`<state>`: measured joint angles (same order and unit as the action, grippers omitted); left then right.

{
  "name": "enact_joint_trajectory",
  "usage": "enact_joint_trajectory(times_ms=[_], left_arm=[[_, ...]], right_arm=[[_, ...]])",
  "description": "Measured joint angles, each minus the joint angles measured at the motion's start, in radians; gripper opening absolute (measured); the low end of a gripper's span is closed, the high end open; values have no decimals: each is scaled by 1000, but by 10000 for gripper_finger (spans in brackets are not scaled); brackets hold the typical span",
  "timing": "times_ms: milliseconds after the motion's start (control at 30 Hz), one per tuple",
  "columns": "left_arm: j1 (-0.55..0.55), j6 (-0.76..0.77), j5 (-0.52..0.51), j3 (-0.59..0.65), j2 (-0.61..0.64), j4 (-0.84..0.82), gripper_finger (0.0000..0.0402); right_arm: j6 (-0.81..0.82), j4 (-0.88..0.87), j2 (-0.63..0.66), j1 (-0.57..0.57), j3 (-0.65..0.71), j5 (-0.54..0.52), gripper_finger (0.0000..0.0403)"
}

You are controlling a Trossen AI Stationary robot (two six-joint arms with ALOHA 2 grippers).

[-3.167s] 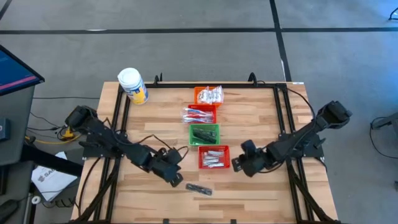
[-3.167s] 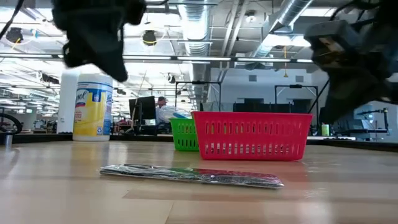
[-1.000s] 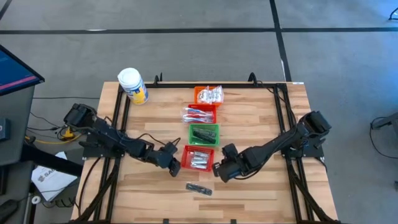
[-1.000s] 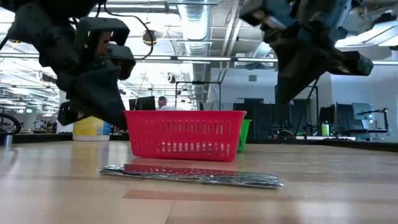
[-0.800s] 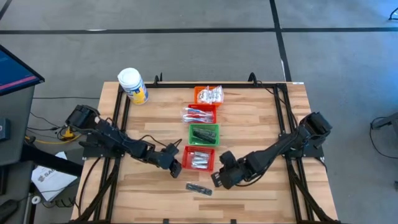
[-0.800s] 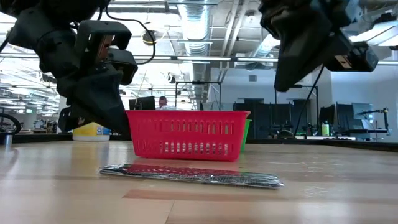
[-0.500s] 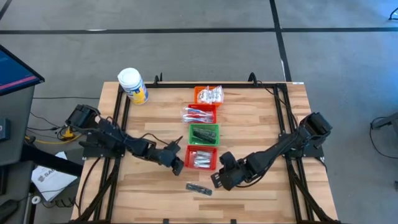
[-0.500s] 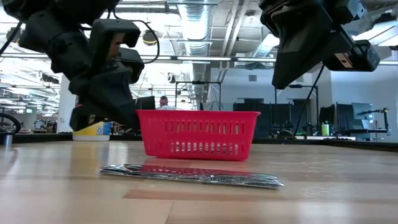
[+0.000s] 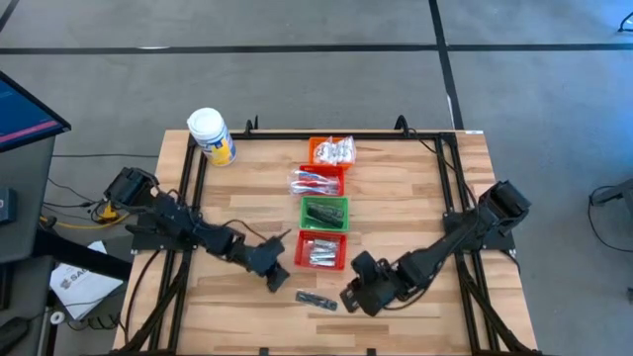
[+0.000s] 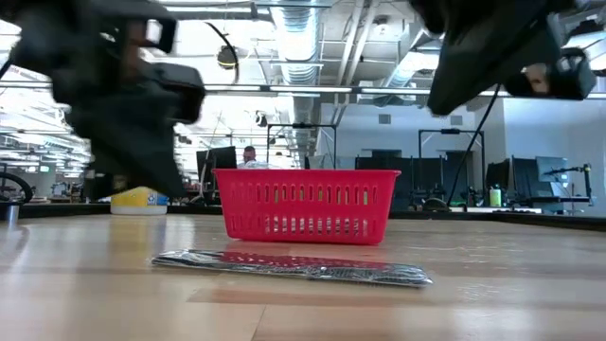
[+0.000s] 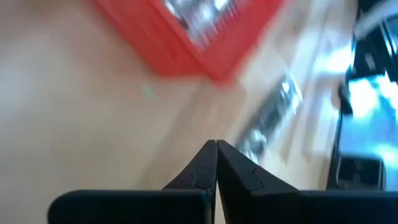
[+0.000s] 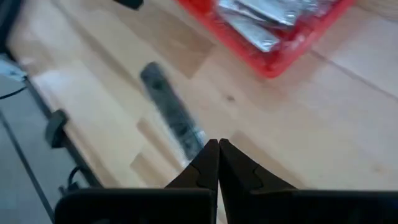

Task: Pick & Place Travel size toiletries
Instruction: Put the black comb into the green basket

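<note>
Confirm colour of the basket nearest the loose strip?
Red basket, clearest in the low view.

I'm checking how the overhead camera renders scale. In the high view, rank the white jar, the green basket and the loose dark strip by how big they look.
1. Green basket, the widest footprint.
2. White jar, a little smaller, though it stands tall towards the camera, so that gap is unsure.
3. Dark strip, clearly the smallest.

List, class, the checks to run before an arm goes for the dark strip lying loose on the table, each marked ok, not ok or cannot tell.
1. Dark strip lies flat, clear of the red basket: ok.
2. Right gripper beside the strip: ok.
3. Right gripper open for a pick: not ok, shut.
4. Left gripper empty: ok, shut on nothing.
5. Space between the two grippers: cannot tell.
</note>
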<state>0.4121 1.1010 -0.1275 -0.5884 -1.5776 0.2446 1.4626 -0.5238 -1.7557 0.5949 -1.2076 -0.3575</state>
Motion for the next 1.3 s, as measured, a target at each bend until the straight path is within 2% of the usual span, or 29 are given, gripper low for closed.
enact_joint_trajectory(times_ms=[100,200,367,533,733,833,933,1100,1300], left_arm=[[74,7,-31,0,0,-2,1],[139,8,-62,0,0,-5,1],[193,14,-85,-4,0,-16,1],[190,-17,-94,-71,-23,-44,1],[207,-46,-100,-260,-197,-71,1],[232,-74,-137,-381,-272,-212,1],[247,-104,-195,-446,-283,-325,1],[235,-121,-232,-453,-268,-369,1],[203,-124,-231,-452,-275,-392,1]], right_arm=[[-31,47,0,47,0,-72,0],[-142,138,0,88,0,-145,0],[-269,226,0,107,0,-120,0],[-260,222,0,104,0,-115,0],[-158,342,-101,135,-8,-113,0],[-117,333,-177,157,-38,-116,0],[-114,338,-228,153,-89,-107,0],[-183,295,-301,129,-178,-89,0],[-206,235,-312,111,-201,-87,0]])
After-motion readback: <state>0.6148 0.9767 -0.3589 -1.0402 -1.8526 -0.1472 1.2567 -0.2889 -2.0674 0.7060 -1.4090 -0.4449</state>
